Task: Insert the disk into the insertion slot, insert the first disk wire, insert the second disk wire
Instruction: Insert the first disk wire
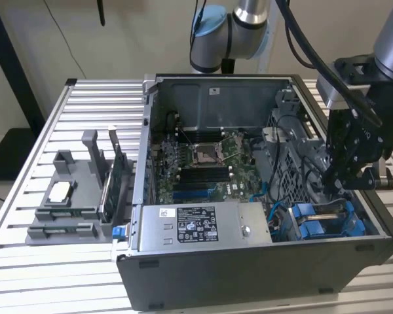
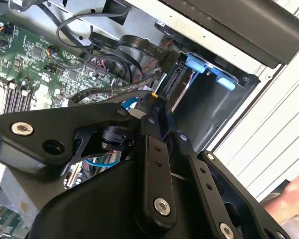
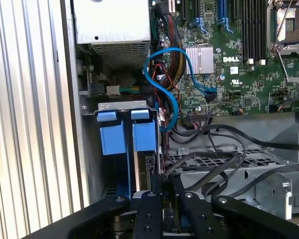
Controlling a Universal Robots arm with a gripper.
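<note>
The disk (image 1: 318,219) sits down in the insertion slot at the front corner of the open computer case on the exterior view's right, its blue carrier tabs (image 3: 127,137) (image 2: 204,67) standing up. My gripper (image 1: 333,190) hangs low over the slot's inner side. In both wrist views its fingers (image 2: 154,149) come together to a narrow tip, and the gripper (image 2: 158,99) (image 3: 163,179) is shut on a black disk wire connector (image 2: 172,82) held against the end of the disk. A flat black cable (image 2: 139,47) runs back from that connector.
A thin blue cable (image 3: 164,79) loops from the motherboard (image 1: 203,163) down beside the disk. The grey power-supply box (image 1: 196,226) lies along the case front. A metal drive cage (image 3: 239,164) with black cables borders the slot. A grey parts holder (image 1: 72,203) stands outside the case.
</note>
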